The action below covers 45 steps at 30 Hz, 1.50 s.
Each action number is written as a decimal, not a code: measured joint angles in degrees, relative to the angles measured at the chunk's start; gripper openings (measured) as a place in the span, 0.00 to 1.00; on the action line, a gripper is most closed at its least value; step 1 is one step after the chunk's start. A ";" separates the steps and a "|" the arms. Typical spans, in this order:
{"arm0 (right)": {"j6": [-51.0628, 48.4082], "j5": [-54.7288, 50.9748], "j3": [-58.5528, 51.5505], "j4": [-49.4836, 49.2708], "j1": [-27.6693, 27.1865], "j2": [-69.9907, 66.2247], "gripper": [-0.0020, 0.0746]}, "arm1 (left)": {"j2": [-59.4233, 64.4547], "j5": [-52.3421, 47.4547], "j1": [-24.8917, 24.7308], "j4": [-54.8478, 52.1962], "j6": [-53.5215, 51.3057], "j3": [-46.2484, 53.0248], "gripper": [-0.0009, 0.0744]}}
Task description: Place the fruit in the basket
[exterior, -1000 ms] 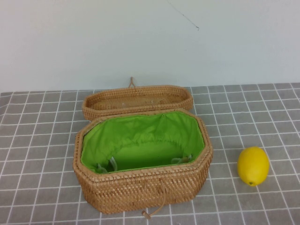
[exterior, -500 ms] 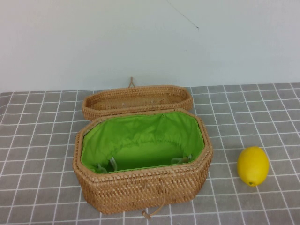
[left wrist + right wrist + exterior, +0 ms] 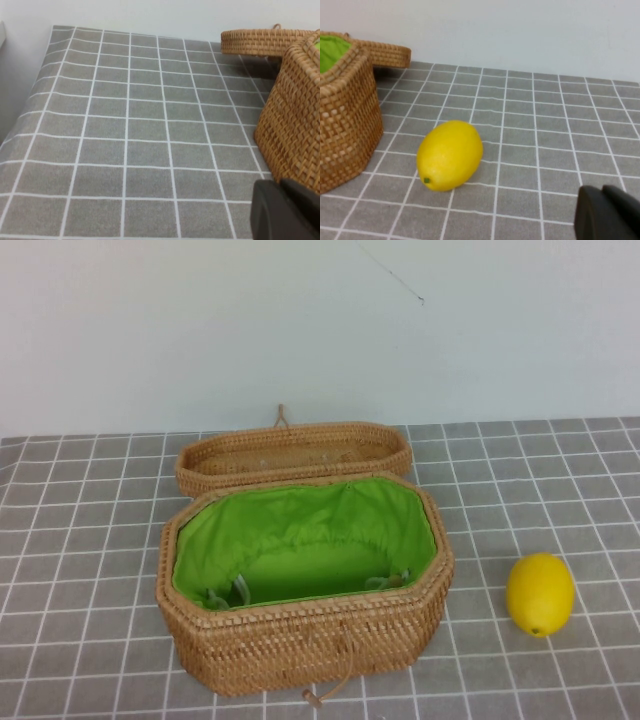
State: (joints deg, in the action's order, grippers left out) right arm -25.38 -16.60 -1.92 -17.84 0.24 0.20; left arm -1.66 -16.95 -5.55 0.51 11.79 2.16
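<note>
Lemon [image 3: 540,593] lies on the grey checked tablecloth [image 3: 80,540], apart from the basket [image 3: 300,635] and outside it, nub end toward the right gripper [image 3: 609,214]. That gripper is held back, well short of the lemon; only a dark edge shows, so whether it is apart or together cannot be told. Left gripper [image 3: 285,210] is held back, away from the basket, state likewise undeterminable. Wicker lid [image 3: 293,452] lies beyond the basket, against it.
</note>
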 joint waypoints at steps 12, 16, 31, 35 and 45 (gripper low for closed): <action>0.11 28.41 0.11 -21.06 0.00 0.00 0.02 | 0.00 0.00 0.00 0.00 0.00 0.00 0.01; 2.50 33.58 3.26 -19.99 0.00 0.00 0.02 | 0.00 0.00 0.00 0.00 0.00 0.00 0.01; -9.18 24.84 35.44 -12.84 0.00 -8.11 0.02 | 0.10 0.11 0.00 0.00 0.00 0.00 0.01; -17.92 8.85 46.96 -12.84 0.00 -18.68 0.02 | 0.10 0.11 0.00 0.00 0.00 0.00 0.01; -16.80 -9.49 60.98 -16.62 0.00 -43.27 0.02 | 0.10 0.11 0.00 0.00 0.00 0.00 0.01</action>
State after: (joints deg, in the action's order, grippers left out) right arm -42.18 -26.09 59.07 -34.46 0.24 -43.07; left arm -1.55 -16.85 -5.55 0.51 11.79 2.16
